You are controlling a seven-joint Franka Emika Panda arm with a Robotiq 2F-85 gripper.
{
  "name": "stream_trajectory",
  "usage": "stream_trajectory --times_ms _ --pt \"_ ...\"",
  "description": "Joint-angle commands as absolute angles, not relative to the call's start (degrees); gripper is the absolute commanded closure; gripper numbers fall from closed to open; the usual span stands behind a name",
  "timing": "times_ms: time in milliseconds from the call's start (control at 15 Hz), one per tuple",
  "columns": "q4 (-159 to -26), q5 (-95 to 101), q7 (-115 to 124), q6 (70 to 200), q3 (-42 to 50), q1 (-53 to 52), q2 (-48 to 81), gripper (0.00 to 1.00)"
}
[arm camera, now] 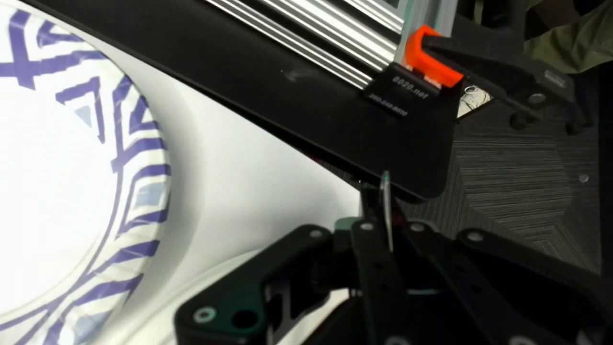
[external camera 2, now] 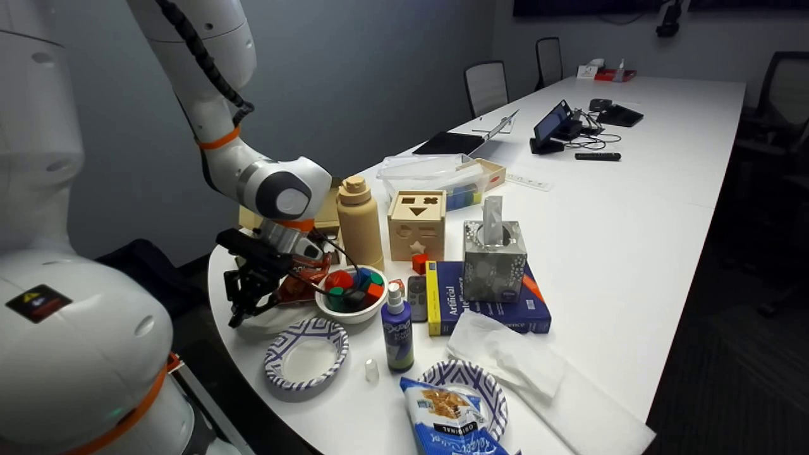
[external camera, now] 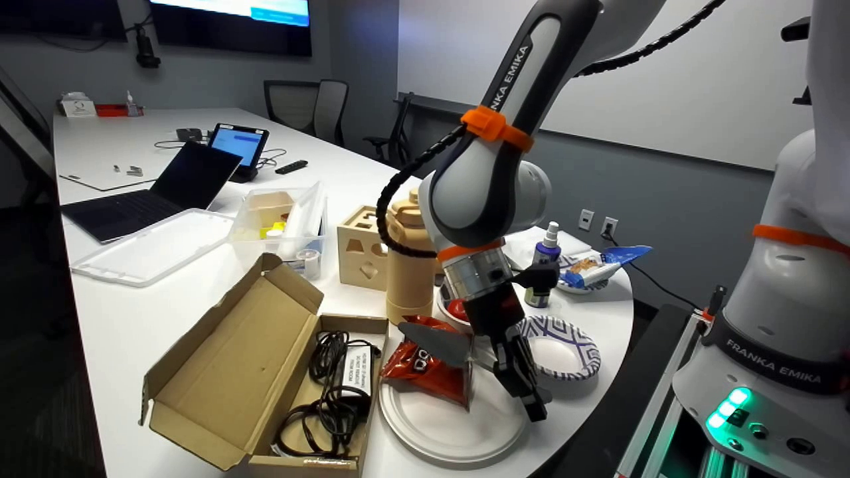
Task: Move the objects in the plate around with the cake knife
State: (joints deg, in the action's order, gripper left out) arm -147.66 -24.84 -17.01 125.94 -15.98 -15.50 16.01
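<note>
You have the gripper low at the edge of the white plate, its fingers pressed onto the cake knife, pinching it by the handle. In an exterior view the blade covers part of the red chip bag, which lies on the plate; you cannot tell from here whether blade and bag touch. Just beside the plate sit the patterned paper bowl and, on the plate's opposite side, the open cardboard box holding black cables. Near them stand the tan bottle and the white bowl of coloured blocks.
</note>
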Motion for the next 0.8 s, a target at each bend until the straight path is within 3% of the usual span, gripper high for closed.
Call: stream_trajectory --times_ms 0,67,133,333,733 --pt "-147.22 -23.9 -14.84 128.18 -16.97 -14.64 16.77 0.99" --pt "-147.17 -24.07 -14.66 128.33 -17.11 -14.56 16.75 0.93" --pt "-147.23 -23.95 -14.33 128.53 -17.06 -14.5 16.75 0.71" --pt "-147.47 -24.02 -13.72 129.07 -17.09 -14.3 16.53 0.61" --pt "-148.42 -25.49 -13.35 130.22 -17.29 -13.55 14.82 0.14"
